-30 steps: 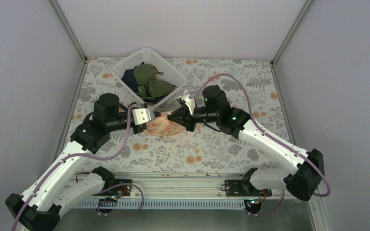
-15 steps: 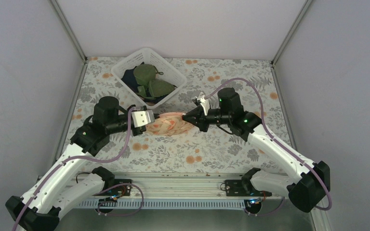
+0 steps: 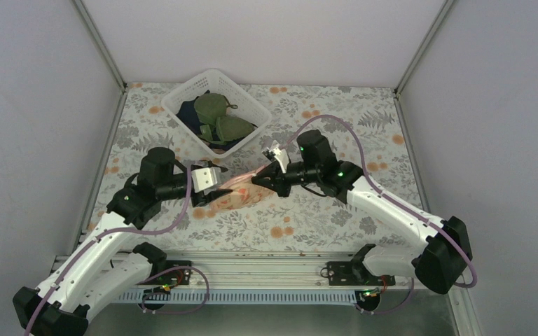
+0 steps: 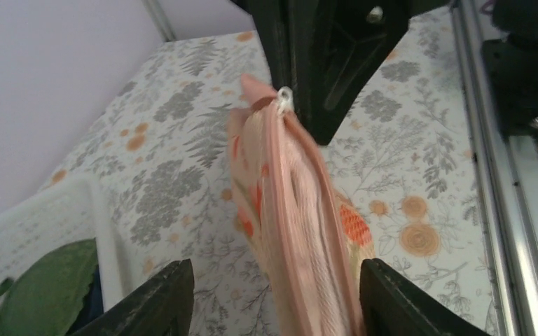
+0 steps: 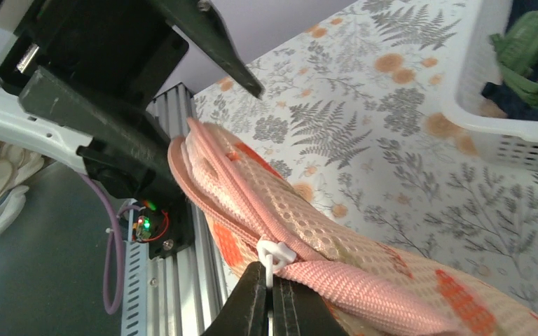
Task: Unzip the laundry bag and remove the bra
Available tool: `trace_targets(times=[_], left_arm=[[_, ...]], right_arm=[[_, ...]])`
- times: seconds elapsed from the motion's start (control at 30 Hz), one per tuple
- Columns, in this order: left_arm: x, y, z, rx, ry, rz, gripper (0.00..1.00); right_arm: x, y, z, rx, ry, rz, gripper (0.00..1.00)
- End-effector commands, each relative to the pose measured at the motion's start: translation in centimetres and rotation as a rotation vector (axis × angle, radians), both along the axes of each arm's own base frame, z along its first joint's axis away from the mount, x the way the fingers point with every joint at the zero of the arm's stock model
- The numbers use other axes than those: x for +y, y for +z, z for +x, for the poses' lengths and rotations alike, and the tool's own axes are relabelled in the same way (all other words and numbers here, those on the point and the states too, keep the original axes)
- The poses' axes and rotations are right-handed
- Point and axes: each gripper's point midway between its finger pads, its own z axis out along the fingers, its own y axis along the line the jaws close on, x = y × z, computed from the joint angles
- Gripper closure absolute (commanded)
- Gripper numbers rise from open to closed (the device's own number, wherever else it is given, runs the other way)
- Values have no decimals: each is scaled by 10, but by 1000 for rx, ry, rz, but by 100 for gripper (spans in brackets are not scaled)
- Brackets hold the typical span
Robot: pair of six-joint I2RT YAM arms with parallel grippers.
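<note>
over the table (image 3: 322, 225), right pincer (image 5: 272, 278) clamps zipper pull (image 5: 274, 253), left pincer (image 4: 274, 273) splayed around laundry bag (image 4: 301, 210).

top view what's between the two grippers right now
The laundry bag fills that gap, one end inside the open left gripper, the zipper pull pinched by the right gripper. Top and wrist views show it.

Laundry bag (image 3: 242, 194) at table (image 3: 322, 217) centre, between left gripper (image 3: 215, 197) (fingers straddling its end) and right gripper (image 3: 256, 180) on zipper pull (image 5: 274, 250); basket (image 3: 189, 86) behind, rear-left.
</note>
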Motion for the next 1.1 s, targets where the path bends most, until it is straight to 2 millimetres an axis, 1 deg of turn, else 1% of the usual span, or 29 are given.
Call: trace_targets(times=[0.0, 0.07, 0.17, 0.2, 0.3, 0.33, 0.4, 0.43, 0.47, 0.63, 0.67, 0.73, 0.77, 0.83, 0.9, 0.97, 1.07], left_arm=[[-10, 19, -20, -8, -132, -31, 34], [-13, 24, -23, 3, -147, -43, 28], [-14, 22, -7, 52, -55, -53, 26], [-13, 22, -4, 52, -39, -51, 27], [-14, 19, 1, 51, -18, -35, 40], [-14, 16, 1, 58, -15, -27, 42], [-15, 12, 0, 77, -16, -15, 42], [-15, 11, 0, 82, -11, -14, 45], [-15, 10, 2, 83, -5, -12, 49], [-12, 20, 9, 20, 23, -6, 91], [-10, 21, 12, -9, 34, 11, 97], [-2, 20, 24, -110, 78, 71, 98], [6, 22, 36, -193, 132, 124, 98], [18, 25, 51, -331, 187, 213, 98], [27, 31, 61, -470, 214, 299, 98], [32, 32, 66, -589, 214, 382, 98], [33, 24, 61, -729, 144, 484, 98]], right_arm=[[17, 23, 2, -49, 2, 48, 96], [22, 25, 0, -48, 11, 53, 96], [28, 31, -6, -58, 31, 61, 96], [29, 33, -7, -63, 36, 61, 96], [32, 35, -9, -73, 38, 51, 96], [33, 35, -9, -74, 38, 46, 97], [34, 33, -10, -76, 36, 37, 96], [34, 33, -11, -76, 38, 36, 96], [35, 33, -12, -77, 42, 35, 96], [35, 33, -14, -77, 54, 29, 96], [35, 36, -16, -75, 59, 35, 96], [35, 39, -19, -63, 73, 39, 97], [35, 38, -19, -46, 74, 31, 96], [36, 33, -20, -4, 75, 6, 96], [39, 28, -22, 52, 87, -6, 96], [43, 25, -26, 115, 110, -4, 96], [48, 23, -27, 171, 116, -1, 96]])
